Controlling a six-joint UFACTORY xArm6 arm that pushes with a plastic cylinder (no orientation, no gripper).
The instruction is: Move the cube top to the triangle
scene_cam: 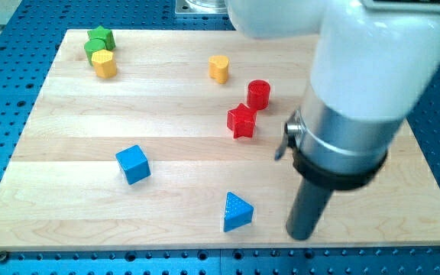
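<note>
A blue cube (pixel 133 164) sits on the wooden board at the lower left of centre. A blue triangle (pixel 237 211) lies near the view's bottom edge of the board, to the right of the cube. My tip (pixel 300 235) rests on the board to the right of the triangle, a short gap away and not touching it. The cube is far to the tip's left, beyond the triangle.
A red star block (pixel 241 121) and a red cylinder (pixel 258 94) sit near the middle right. A yellow heart-shaped block (pixel 219 68) is at the top centre. A green star (pixel 99 37), a green block (pixel 92 50) and a yellow block (pixel 105 64) cluster at the top left. The arm's large body covers the upper right.
</note>
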